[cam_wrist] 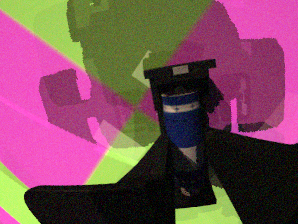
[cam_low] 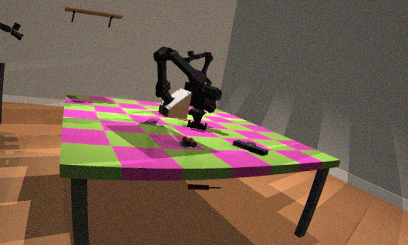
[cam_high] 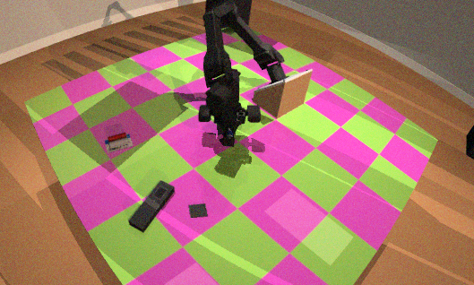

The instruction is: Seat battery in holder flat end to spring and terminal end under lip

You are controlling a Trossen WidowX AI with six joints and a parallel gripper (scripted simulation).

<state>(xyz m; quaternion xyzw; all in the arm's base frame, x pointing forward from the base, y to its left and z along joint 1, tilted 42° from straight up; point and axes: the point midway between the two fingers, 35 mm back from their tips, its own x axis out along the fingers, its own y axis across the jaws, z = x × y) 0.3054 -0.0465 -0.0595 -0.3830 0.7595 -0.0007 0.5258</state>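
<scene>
The fingers are closed on the blue battery (cam_wrist: 181, 123), held above the checkered bench (cam_high: 324, 179) near its middle. In the wrist view its long axis runs from 6 to 12 o'clock, far end toward 12. No writing on it can be read. The holder (cam_high: 118, 142) lies well apart, toward 9 o'clock in the top view.

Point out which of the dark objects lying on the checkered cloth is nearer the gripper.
The small dark square, lying flat beside the long remote-like bar; it sits closer to the gripper than the bar does.
</scene>
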